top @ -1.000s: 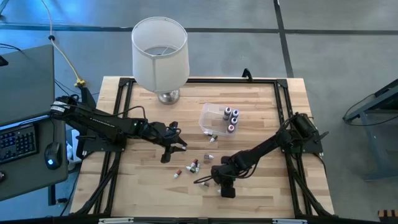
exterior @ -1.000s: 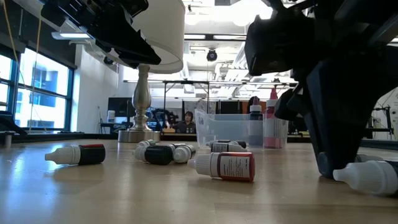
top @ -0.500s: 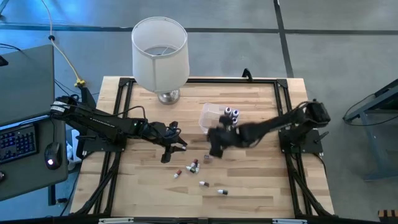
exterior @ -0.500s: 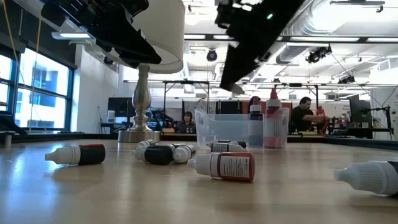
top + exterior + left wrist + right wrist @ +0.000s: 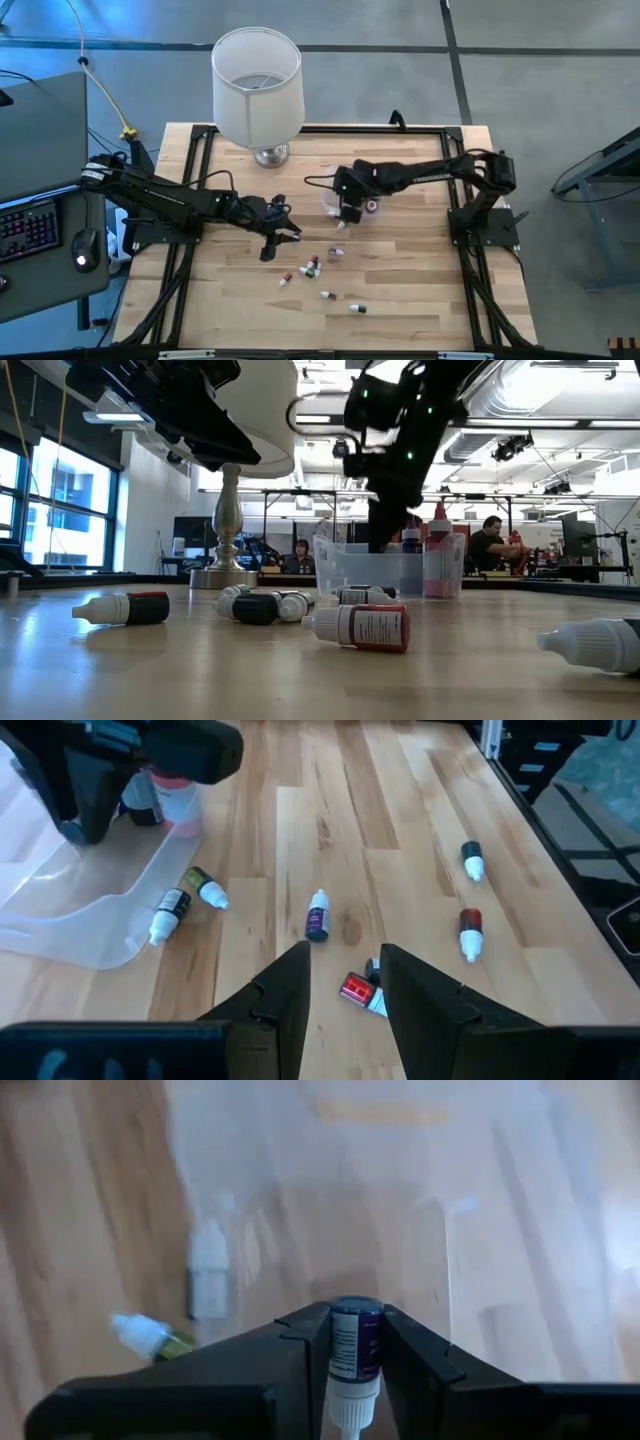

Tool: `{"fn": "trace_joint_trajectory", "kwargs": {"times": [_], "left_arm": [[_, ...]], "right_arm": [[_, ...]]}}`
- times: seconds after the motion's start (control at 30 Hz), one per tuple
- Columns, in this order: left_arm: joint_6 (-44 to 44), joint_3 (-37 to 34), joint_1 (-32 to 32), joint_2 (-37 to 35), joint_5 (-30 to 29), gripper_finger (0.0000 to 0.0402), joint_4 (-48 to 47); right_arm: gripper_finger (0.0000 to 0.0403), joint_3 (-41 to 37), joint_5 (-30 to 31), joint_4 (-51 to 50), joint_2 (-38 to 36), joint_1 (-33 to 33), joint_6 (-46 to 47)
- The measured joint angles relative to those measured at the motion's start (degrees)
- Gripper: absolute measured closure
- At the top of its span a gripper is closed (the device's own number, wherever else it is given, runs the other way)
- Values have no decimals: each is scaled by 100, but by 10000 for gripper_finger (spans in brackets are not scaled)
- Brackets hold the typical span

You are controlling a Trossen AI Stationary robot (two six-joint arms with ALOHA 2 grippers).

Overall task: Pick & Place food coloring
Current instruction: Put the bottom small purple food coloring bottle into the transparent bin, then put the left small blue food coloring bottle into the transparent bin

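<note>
The right gripper [image 5: 347, 213] hangs over the clear plastic tub [image 5: 334, 190] at the middle of the desk, its fingers [image 5: 300, 1342] pinched on a small food coloring bottle with a purple-labelled body and white cap [image 5: 353, 1348]. The bottle is carried cap-down between them, probably so it can be let go straight into the tub, where a few upright bottles [image 5: 436, 560] already stand at the right end.

The left gripper [image 5: 274, 240] waits above the desk's left half, its fingers [image 5: 285, 1000] narrowly apart and holding nothing, likely kept out of the way.

Other tiny bottles [image 5: 312, 266] lie on their sides on the pale wooden plank desk [image 5: 410, 290], near the tub and toward the near edge. A white-shaded lamp on a silver base [image 5: 257, 85] stands at the far left. Beyond the desk is an open workshop with windows, monitors and seated people [image 5: 488, 538].
</note>
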Motion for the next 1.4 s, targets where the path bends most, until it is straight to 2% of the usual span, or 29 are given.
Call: {"fn": "trace_joint_trajectory", "kwargs": {"times": [0.17, 0.33, 0.43, 0.6, 0.73, 0.93, 1.2, 1.4], "left_arm": [[-17, 0, -2, 0, -29, 279, -2], [-59, 0, 0, 0, -31, 279, -80], [-487, 0, -1, 0, -45, 279, -366], [-1679, 0, -2, 0, -331, 279, -1112], [-2425, 2, 0, 361, -597, 279, -1221], [-3296, -1, 0, 1022, -604, 279, -861], [-3482, 275, 0, 1715, -772, 279, -643], [-3447, 494, 0, 1873, -960, 279, -1088]], "right_arm": [[317, 0, -169, -51, 11, -101, -215], [285, 0, -157, -69, 11, -99, -339], [267, 0, -149, -72, 8, -99, -250], [249, 1, -203, -78, -97, -67, -216], [248, 2, -178, -76, -402, 30, -209], [260, 2, -168, -78, -1097, 294, -204], [263, 7, -163, -78, -1966, 817, -123], [263, 8, -163, -78, -2237, 1200, 146]]}}
